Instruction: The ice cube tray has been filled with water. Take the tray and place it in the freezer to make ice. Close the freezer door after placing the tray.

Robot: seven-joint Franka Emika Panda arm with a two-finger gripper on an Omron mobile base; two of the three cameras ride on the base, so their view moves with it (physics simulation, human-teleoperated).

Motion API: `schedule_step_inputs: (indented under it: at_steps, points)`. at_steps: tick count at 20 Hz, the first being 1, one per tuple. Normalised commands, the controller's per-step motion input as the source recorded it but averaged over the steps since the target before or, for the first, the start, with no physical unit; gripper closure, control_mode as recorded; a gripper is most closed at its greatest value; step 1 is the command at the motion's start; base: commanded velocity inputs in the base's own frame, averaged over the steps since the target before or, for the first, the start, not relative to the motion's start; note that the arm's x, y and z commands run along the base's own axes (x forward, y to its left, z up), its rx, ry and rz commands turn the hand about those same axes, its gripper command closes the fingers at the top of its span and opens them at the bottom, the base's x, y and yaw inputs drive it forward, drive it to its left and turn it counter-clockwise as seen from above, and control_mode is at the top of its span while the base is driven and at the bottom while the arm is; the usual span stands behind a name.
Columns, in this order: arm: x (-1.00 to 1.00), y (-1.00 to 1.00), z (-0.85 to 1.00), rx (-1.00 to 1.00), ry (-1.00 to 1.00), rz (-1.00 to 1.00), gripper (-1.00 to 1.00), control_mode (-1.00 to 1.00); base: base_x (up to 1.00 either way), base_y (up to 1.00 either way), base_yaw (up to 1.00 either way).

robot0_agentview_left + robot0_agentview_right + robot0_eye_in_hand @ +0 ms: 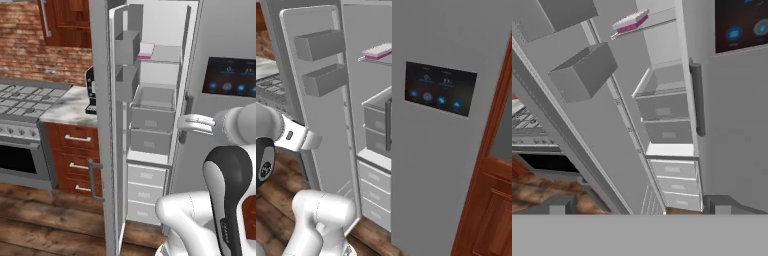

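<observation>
Two of the three steps look complete. The ice cube tray (377, 50) lies flat on an upper shelf (165, 54) inside the freezer (155, 100), at about 12 o'clock from the arm, and nothing is touching it. The hand (639, 204) is empty, its two tips spread wide apart, and it faces the freezer opening from well back.

Outstanding: the freezer door (117, 125) stands fully swung out toward 9 o'clock, with its grey bins (320, 44) facing inward and its bar handle (95, 180) on the outer face. In my judgement closing it is the only work left.

Surroundings: the second door with its dark touch panel (439, 89) is shut, at 2 o'clock. A stove (25, 100) and a marble counter (70, 105) carrying a dark appliance (90, 90) sit beyond the open door at 10 o'clock.

Obstructions: the drawers (150, 117) sit within the compartment and appear clear of the door's swing. The arm itself is close to that path and should stay clear of it.
</observation>
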Motion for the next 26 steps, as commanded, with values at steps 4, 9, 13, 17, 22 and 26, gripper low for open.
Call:
schedule_step_inputs:
  at_steps: [4,9,13,17,22,26]
  points:
    - [0.0,0.0,0.0,0.0,0.0,0.0,-1.0,1.0,0.15,-0.32,0.08]
    - [0.0,0.0,0.0,0.0,0.0,0.0,-1.0,1.0,0.39,-0.05,0.05]
    - [0.0,0.0,0.0,0.0,0.0,0.0,-1.0,1.0,0.0,0.0,0.01]
    - [0.0,0.0,0.0,0.0,0.0,0.0,-1.0,1.0,0.0,-0.05,0.04]
    - [0.0,0.0,0.0,0.0,0.0,0.0,-1.0,1.0,-0.06,-0.13,0.1]
    - [0.0,0.0,0.0,0.0,0.0,0.0,-1.0,1.0,-0.18,-0.13,0.1]
